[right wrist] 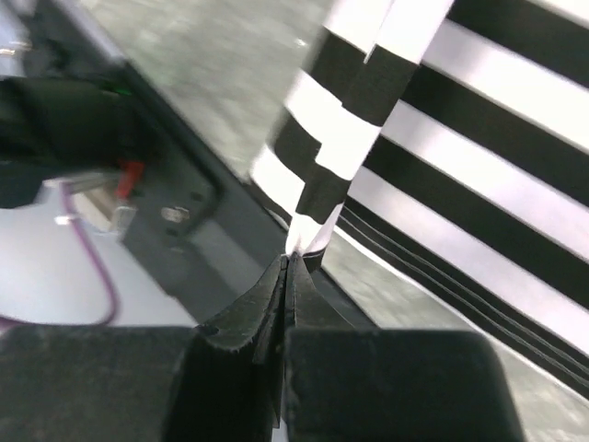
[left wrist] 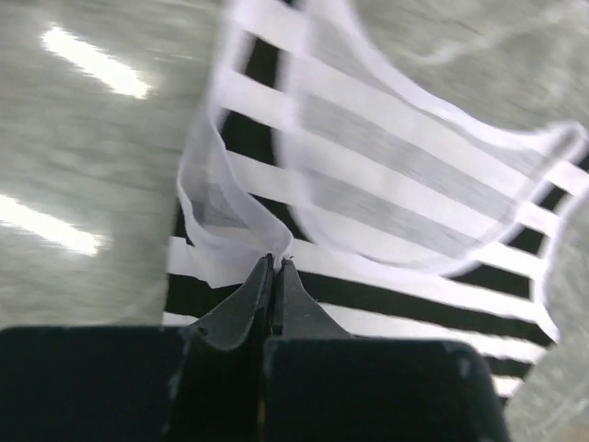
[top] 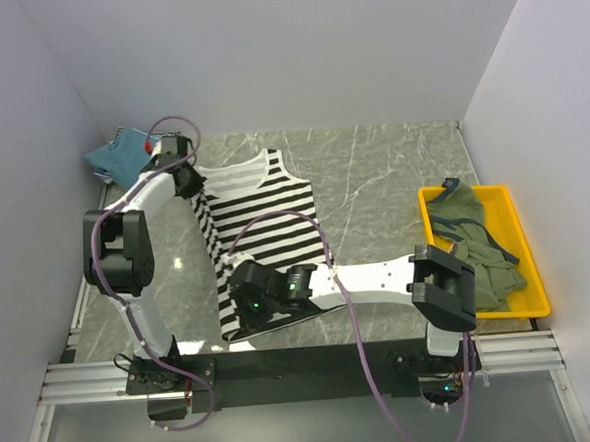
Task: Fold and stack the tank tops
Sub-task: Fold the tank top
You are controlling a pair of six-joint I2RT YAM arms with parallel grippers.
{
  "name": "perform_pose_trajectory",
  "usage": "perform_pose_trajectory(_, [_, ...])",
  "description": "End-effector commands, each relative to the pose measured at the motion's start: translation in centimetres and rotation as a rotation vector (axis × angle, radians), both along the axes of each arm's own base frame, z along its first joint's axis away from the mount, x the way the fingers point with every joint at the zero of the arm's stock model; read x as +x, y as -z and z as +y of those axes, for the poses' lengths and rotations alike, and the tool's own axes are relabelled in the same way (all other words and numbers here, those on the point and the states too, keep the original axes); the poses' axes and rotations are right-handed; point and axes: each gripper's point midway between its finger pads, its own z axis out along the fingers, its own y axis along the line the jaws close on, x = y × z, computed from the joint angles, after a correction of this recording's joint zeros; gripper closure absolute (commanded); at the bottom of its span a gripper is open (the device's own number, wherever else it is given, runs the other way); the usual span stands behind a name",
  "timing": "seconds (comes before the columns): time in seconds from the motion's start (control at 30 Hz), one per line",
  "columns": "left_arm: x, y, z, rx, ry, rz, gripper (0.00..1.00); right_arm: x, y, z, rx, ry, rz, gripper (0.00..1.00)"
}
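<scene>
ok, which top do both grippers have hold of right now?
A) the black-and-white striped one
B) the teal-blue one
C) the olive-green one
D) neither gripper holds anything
A: each wrist view shows its gripper, the left gripper and the right gripper, closed on an edge of the black-and-white striped tank top; the olive-green top lies untouched in the yellow tray.

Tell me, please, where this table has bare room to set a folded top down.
The widest bare patch of marble table lies between the black-and-white striped tank top and the yellow plastic tray. Crowded: the far left corner, with the teal-blue cloth top and left gripper, and the near edge, where the right gripper pinches the striped top.
</scene>
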Motion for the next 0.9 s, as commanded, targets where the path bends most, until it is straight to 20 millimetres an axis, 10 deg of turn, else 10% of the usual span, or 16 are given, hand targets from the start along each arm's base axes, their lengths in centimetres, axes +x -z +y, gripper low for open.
perform_pose_trajectory(0.0, [2.7,-2.7,-3.7,0.011,0.069,-0.096,0.99,0.3,-1.7,-1.4,0.057,0.053,0.012,1.0])
perform_pose_trajectory(0.37, [3.6,-0.7,-11.5,0.009,0.206,-0.073,0.99,0.0,2.0,-5.1,0.01,0.158,0.057,1.0])
perform_pose_trajectory(0.87, [4.1,-0.6,-12.4,-0.007,0.227,-0.084,0.99,1.4,2.8,-7.4,-0.016,0.268,0.043,1.0])
